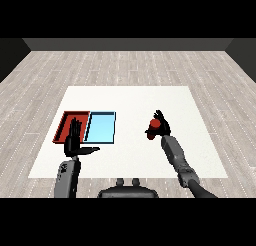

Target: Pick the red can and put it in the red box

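Head view: right robot hand [163, 127] is open around red can [154, 124].

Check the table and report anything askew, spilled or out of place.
Nothing stands out. The red tray and light blue tray lie flat side by side, and the red can sits within the open right hand.

Two trays lie touching side by side on the table's [130, 97] left part, the red tray [65, 121] left of the light blue tray [101, 114]. The can [154, 123] is well apart to their right, within the open right hand [161, 127]. The left hand [75, 142] is at the red tray's near edge.
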{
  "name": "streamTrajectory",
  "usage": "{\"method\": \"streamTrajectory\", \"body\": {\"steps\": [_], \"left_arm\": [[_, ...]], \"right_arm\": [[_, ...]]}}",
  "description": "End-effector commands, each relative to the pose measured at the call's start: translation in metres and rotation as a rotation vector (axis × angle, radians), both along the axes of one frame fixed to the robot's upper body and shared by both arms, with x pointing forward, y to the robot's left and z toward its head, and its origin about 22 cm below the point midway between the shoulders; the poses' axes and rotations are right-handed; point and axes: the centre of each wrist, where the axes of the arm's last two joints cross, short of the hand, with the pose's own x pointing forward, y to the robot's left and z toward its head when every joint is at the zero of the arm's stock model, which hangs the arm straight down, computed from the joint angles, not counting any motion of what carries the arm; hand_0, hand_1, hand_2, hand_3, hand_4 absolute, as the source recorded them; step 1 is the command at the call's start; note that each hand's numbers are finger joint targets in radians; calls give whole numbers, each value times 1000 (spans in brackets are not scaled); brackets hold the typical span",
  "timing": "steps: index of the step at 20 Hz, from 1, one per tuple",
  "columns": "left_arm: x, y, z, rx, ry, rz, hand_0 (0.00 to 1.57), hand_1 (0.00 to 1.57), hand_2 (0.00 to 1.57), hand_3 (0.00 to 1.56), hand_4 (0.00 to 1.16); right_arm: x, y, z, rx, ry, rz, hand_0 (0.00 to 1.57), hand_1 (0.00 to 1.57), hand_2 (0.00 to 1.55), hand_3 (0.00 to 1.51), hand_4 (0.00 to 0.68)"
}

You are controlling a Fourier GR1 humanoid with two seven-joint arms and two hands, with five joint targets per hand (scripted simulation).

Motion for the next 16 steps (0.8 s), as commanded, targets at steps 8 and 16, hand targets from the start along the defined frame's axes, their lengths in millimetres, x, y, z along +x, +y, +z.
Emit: {"method": "streamTrajectory", "body": {"steps": [8, 16], "left_arm": [[0, 0, -15, 21, 3, 13, 0, 0, 0, 0, 0], [-2, 3, -7, 21, -1, -5, 0, 0, 0, 0, 0]], "right_arm": [[5, 3, 3, -122, -10, -56, 1494, 1494, 1464, 1437, 667], [-11, 10, 22, -193, -78, -56, 1472, 1472, 1457, 1419, 652]]}}
